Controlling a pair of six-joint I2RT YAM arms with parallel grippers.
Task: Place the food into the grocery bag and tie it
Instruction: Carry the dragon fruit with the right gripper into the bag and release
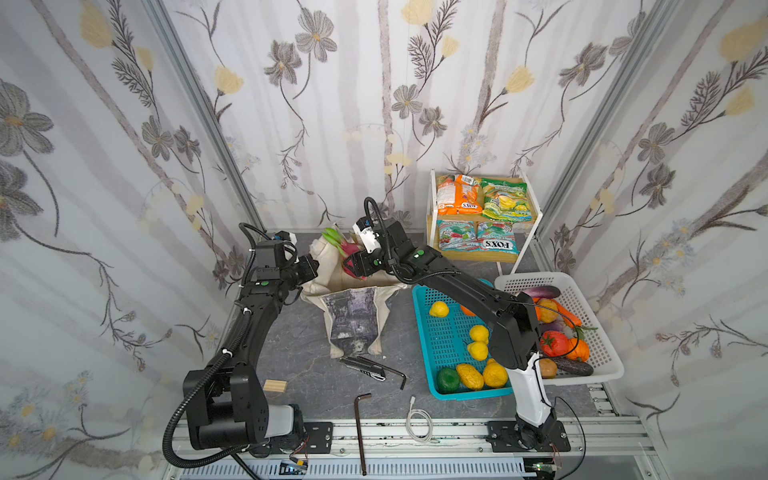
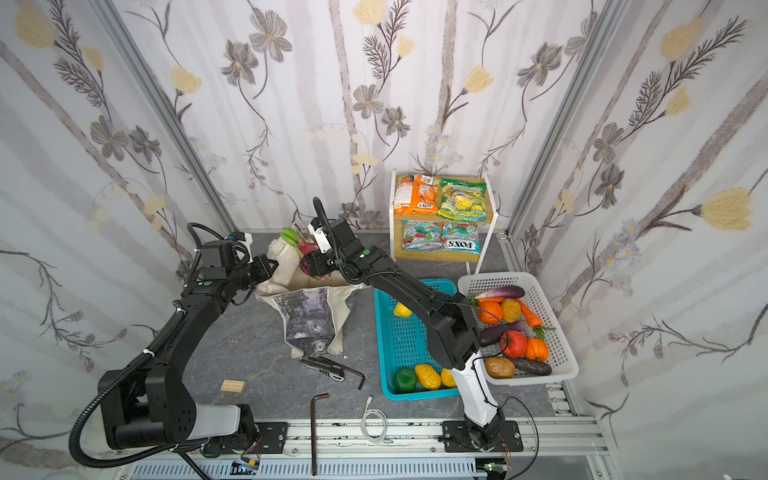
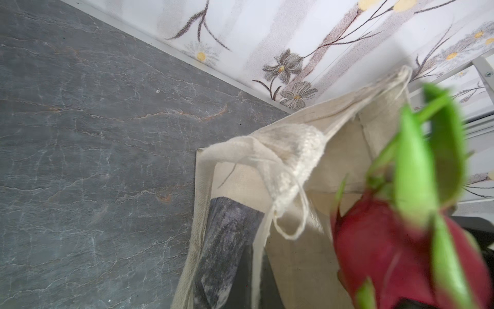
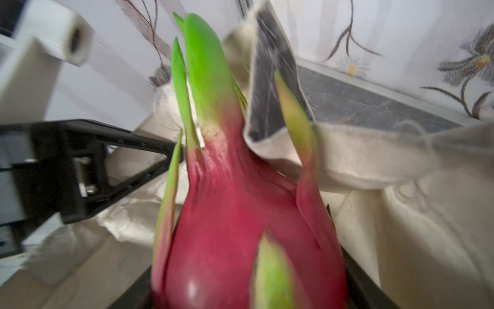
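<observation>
Right gripper (image 1: 354,266) clamped around the pink green-leafed toy dragon fruit (image 4: 240,214), over the open mouth of the cream canvas tote bag (image 1: 353,316), mid-table; left gripper (image 1: 312,268) pinched shut on the bag's left rim.

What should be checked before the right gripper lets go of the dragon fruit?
1. Right gripper clamped on dragon fruit: ok.
2. Left gripper shut on canvas tote rim, holding it up: ok.
3. Tote mouth open under the fruit: ok.
4. Rim clear of fruit: not ok, a fold appears to sit against its neck in the right wrist view.
5. Other food packed: not ok, lemons lie in the turquoise basket.
</observation>
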